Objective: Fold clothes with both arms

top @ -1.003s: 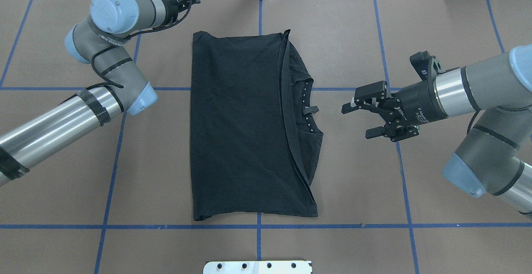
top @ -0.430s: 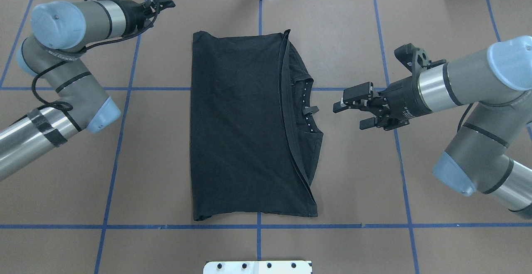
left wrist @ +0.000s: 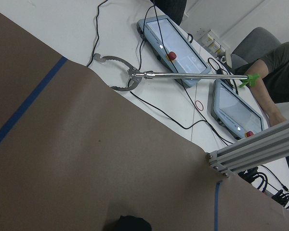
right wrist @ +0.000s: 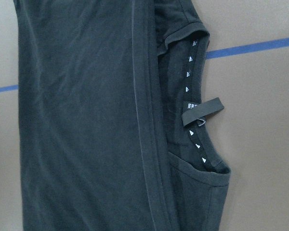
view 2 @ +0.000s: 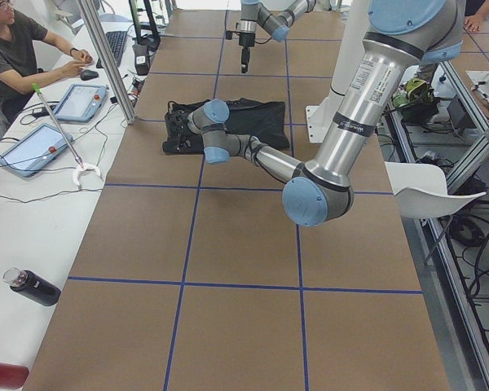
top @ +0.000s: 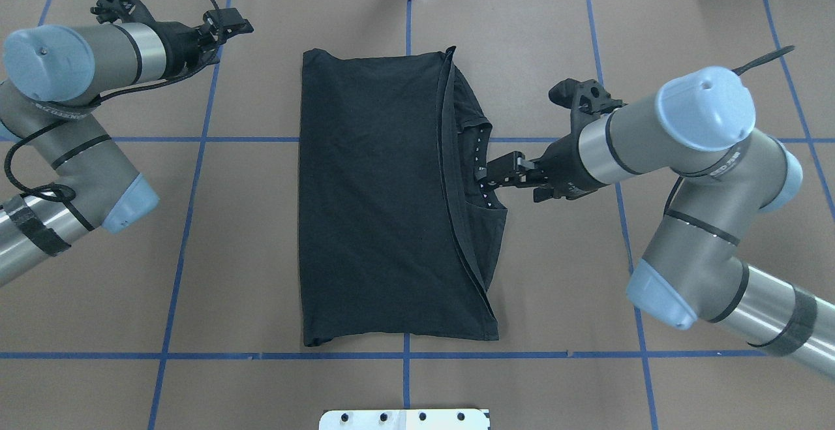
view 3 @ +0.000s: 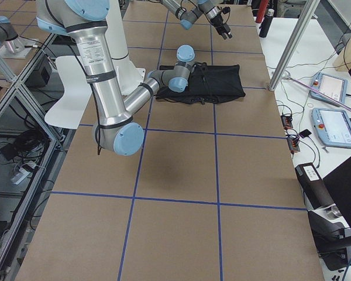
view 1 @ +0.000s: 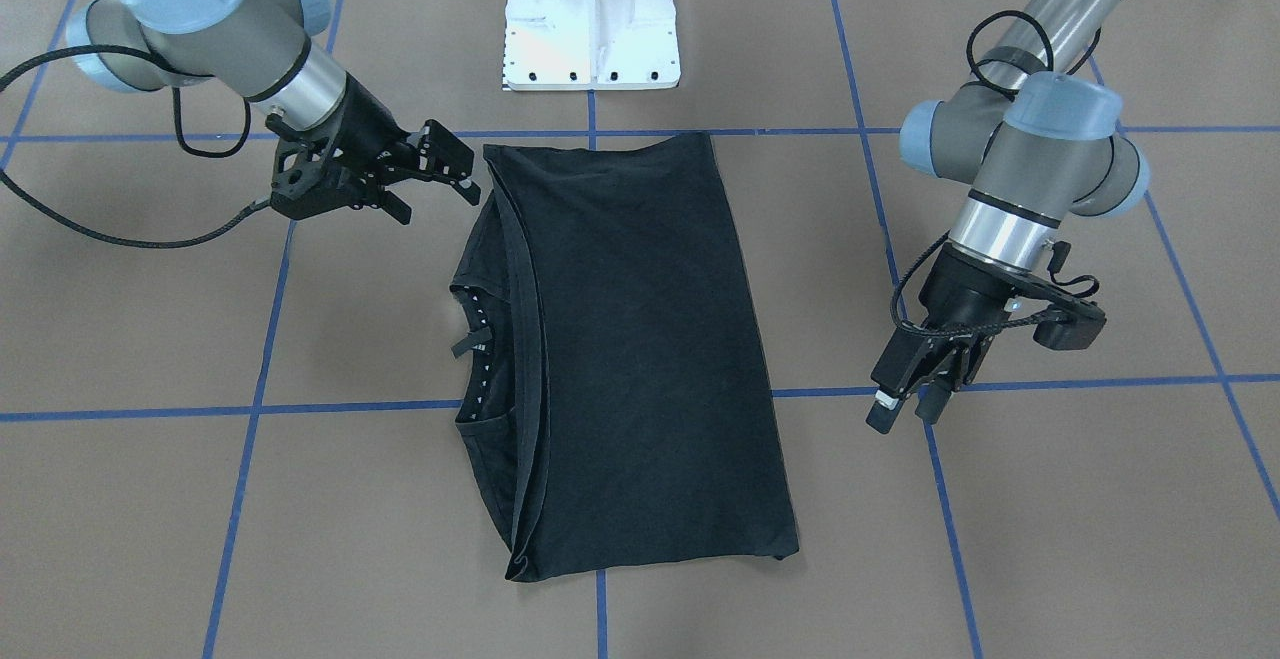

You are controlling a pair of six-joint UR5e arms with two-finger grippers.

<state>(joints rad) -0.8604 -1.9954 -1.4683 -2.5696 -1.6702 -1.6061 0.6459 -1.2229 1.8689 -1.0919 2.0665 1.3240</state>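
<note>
The right fingers [view 1: 450, 161] are spread apart and hold nothing. They are hung in the air above the collar [right wrist: 189, 82] side of the T-shirt. No finger shows in the right wrist view, which is filled by that collar and its small neck label [right wrist: 202, 110], seen from above. Behind them the right arm [top: 652, 136] is reached in from the robot's right. The left fingers [view 1: 885, 401] are pointed down over bare counter [top: 574, 299], well apart from the cloth, toward the far side on the robot's left. Two tips can be made out, and they are spread apart. The left arm [top: 78, 71] is bent at the elbow on that same side. The black T-shirt [top: 378, 208] is laid flat in the middle of the brown counter, already folded into a long rectangle. A hem band [right wrist: 147, 120] is laid across the body just beside the collar, and the chest graphic is hidden. Blue tape lines [top: 404, 355] are run past its edges. The step in hand is judged to be the approach for a further fold, with much of the folding done. For the next move, the right fingers would need to be lowered and closed on the collar-side edge. The left fingers would need to be brought across to a matching grip, so that the layers are lifted together and not dragged askew.
</note>
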